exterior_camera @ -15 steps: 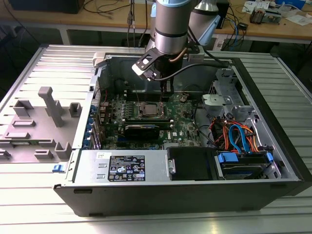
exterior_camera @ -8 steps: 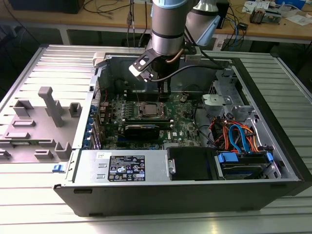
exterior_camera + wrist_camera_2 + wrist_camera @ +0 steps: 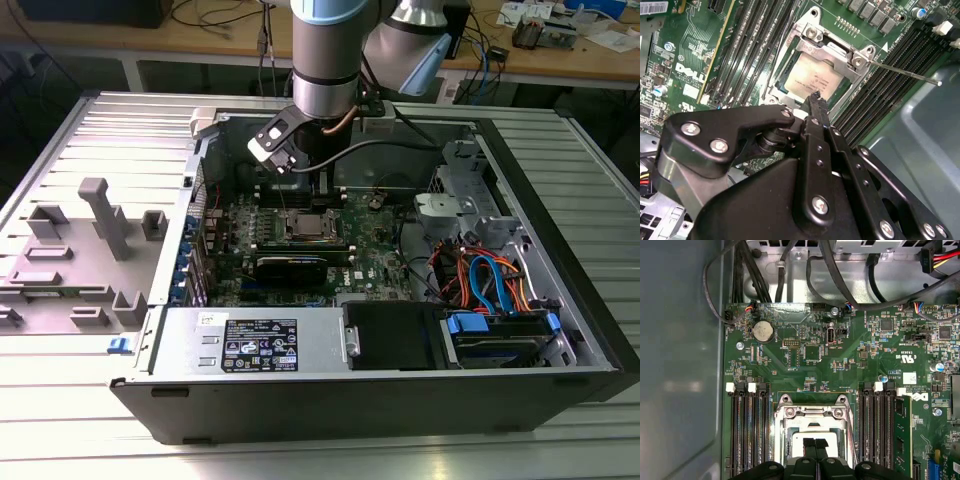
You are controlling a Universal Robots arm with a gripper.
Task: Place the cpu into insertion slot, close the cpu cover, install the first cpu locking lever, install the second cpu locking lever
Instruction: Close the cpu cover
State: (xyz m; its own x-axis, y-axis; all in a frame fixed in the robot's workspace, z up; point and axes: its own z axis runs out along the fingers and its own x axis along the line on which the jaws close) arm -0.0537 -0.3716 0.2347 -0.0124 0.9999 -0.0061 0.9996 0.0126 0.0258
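**Over the socket (image 3: 786, 401): gripper (image 3: 815, 96) closed on nothing**

Inside the open computer case (image 3: 400, 400) on the ribbed tabletop (image 3: 60, 440), in the exterior view: arm (image 3: 325, 60) reaching straight down toward the green board (image 3: 375, 255). Hangs low above the socket, fingertips pressed together in both wrist views, nothing between them.

Just beyond those tips, the cpu (image 3: 805, 80): silver-grey top up, seated flat in the socket. Around it, the cpu cover (image 3: 836, 51), a metal frame with its middle open. Looks lowered onto the socket; cannot tell whether pressed fully home.

From one corner of that frame, a thin locking lever (image 3: 905, 73): bare rod slanting out over the black memory slots (image 3: 885, 80), standing clear of the socket and not tucked in beside it.

Elsewhere on the board, in the first wrist view, a round coin battery (image 3: 762, 331), well apart from the socket.

Toward the exterior view's right, orange and blue cables (image 3: 490, 275) bundled within the case. Toward its left, a grey fixture (image 3: 80, 250) resting on the tabletop, outside the case.
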